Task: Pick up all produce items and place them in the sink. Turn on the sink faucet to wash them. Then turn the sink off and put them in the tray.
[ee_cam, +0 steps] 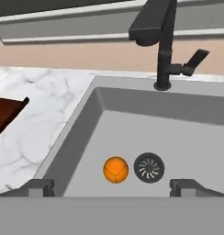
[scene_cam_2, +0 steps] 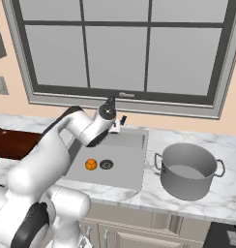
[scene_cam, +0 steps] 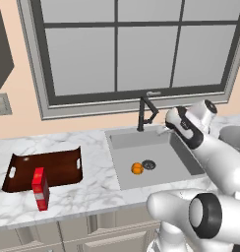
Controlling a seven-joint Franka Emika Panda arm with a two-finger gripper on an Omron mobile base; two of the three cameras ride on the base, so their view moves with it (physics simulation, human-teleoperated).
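Orange fruit (scene_cam: 136,168) sits in sink (scene_cam: 178,157), beside drain (scene_cam: 148,165). Tray (scene_cam: 58,165) behind red box (scene_cam: 40,189), label too small to read. Pot (scene_cam_2: 187,170) on counter. Gripper (ee_cam: 112,187) jaws wide apart, holding nothing.

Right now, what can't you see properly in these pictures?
- Tray: right base view, right end hidden behind the arm and cut by the left edge.
- Faucet: right base view, mostly behind the wrist.
- Faucet top: hand view, cut off by the upper edge.
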